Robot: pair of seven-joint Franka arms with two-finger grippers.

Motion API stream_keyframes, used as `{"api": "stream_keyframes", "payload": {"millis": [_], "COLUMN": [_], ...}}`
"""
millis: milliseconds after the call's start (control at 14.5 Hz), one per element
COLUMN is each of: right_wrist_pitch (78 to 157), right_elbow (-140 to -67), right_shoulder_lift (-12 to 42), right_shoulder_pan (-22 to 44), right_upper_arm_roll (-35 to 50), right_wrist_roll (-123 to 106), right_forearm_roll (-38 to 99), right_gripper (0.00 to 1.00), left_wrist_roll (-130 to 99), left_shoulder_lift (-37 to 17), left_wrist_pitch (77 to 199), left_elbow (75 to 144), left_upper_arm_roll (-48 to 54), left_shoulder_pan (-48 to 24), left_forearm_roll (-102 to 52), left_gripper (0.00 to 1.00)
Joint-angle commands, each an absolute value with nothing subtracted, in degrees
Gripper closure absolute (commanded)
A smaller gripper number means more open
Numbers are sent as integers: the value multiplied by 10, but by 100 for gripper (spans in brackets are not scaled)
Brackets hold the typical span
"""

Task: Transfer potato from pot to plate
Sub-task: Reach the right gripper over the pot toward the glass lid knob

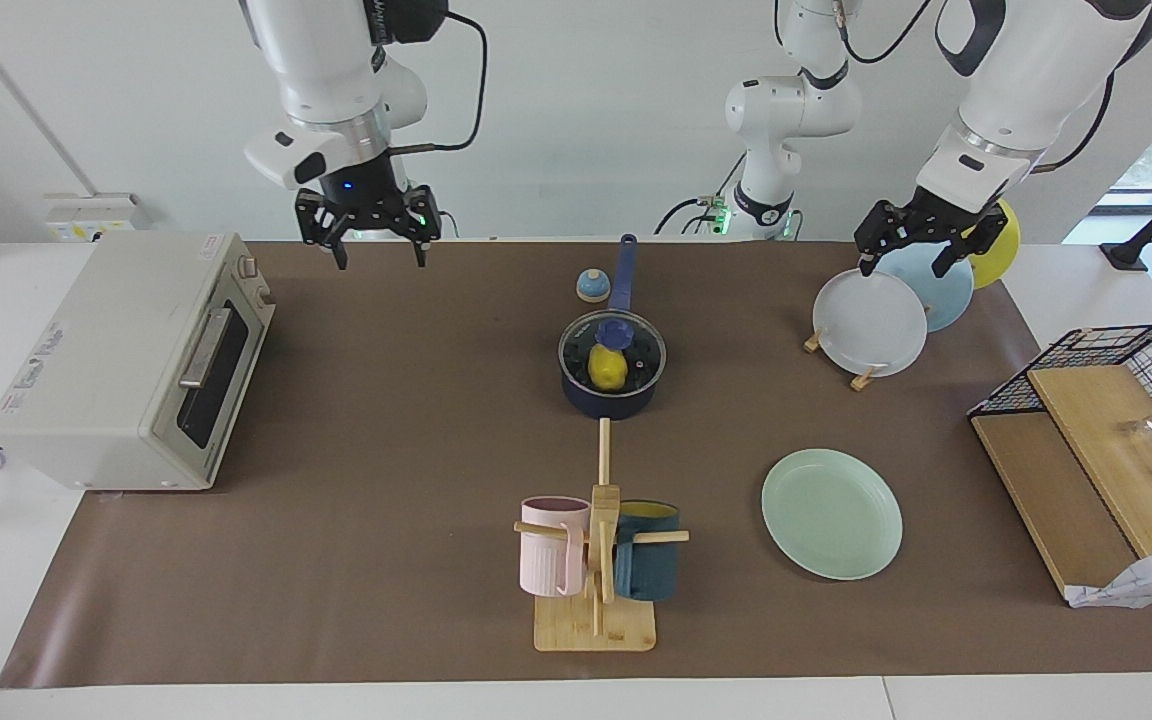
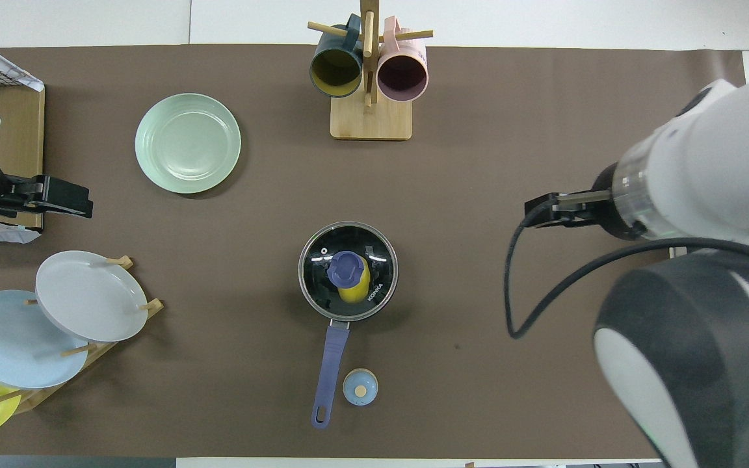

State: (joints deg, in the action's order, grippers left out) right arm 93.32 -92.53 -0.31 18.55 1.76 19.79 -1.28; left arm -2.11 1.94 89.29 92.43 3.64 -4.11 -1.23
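The yellow potato [image 1: 607, 369] [image 2: 356, 292] lies inside the navy pot [image 1: 616, 405] [image 2: 331, 364], seen through a glass lid with a blue knob [image 1: 614, 332] [image 2: 344, 268] that covers the pot. The mint-green plate [image 1: 831, 513] [image 2: 187, 143] lies bare on the mat, farther from the robots and toward the left arm's end. My right gripper [image 1: 381, 260] [image 2: 534, 212] hangs open and holds nothing, high over the mat between the toaster oven and the pot. Over the plate rack my left gripper [image 1: 902, 268] [image 2: 78, 203] waits, open with nothing in it.
A toaster oven [image 1: 126, 360] [image 2: 725, 344] stands at the right arm's end. A mug tree [image 1: 596, 560] [image 2: 370, 84] with two mugs stands farther out than the pot. The plate rack [image 1: 871, 320] [image 2: 88, 296], a wire basket [image 1: 1106, 430], and a small blue bell [image 1: 592, 285] [image 2: 360, 387] by the pot's handle.
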Motion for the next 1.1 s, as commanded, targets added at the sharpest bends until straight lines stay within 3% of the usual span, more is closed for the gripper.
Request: {"api": "stream_keyframes", "payload": {"millis": [0,345,483,1034], "right_wrist_pitch": [943,1034,1069,1075], "right_elbow": [-876,-855,-874,-868], "right_shoulder_lift": [55,139,141,156], "right_shoulder_pan": [246,327,342,394], "right_upper_arm_roll": [17,17,17,17], "right_wrist_roll": [280,382,382,416], "right_forearm_roll": [-11,-19,-19,-22], "right_gripper": [0,0,0,0], "left_wrist_roll": [-26,-25,-26,-27], "left_shoulder_lift": [32,32,33,32], "left_wrist_pitch": [905,908,910,911], "left_elbow": [938,939,939,940], "left_upper_arm_roll": [37,37,37,37], "left_shoulder_pan": [-43,-43,-43,-44], "left_forearm_roll": [-9,-9,-9,-9], "left_gripper": [0,0,0,0]}}
